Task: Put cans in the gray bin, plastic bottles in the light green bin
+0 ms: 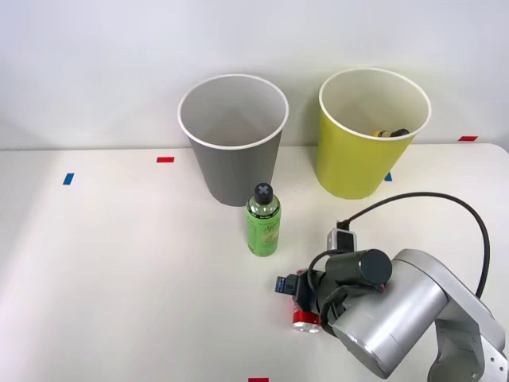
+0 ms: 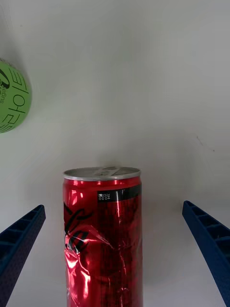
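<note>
Gripper (image 2: 115, 268) wide open around the can (image 2: 103, 235), nothing held yet.

The can lies on its side on the counter (image 1: 119, 263), near the front edge, its silver top facing away from the wrist; its long axis runs straight out along the gripper's reach, so the two blue fingers (image 2: 206, 244) flank its sides with clear gaps either way, and closing should pinch it across its width. The bottle (image 1: 262, 223) stands upright just beyond, before the gray bin (image 1: 232, 143), with the light green bin (image 1: 370, 139) to the right. I'd judge the can's crumpled skin may slip.
</note>
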Controlling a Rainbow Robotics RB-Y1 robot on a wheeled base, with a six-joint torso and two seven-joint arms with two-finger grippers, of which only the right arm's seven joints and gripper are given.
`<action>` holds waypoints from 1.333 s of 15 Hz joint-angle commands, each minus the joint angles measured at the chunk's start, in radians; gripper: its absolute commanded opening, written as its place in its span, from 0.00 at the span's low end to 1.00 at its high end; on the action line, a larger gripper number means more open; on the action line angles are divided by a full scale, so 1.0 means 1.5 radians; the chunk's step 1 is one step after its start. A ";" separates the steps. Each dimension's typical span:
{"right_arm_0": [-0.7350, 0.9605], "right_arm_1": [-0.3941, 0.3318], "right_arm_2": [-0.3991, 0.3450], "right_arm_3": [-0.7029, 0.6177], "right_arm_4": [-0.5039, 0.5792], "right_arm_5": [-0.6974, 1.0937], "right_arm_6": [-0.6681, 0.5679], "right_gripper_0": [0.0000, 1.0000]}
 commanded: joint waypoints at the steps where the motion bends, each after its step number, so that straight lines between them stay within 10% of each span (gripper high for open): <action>1: 0.001 -0.002 0.008 0.000 0.001 -0.013 0.005 1.00; 20: 0.007 -0.025 0.023 0.020 0.007 -0.086 0.025 0.94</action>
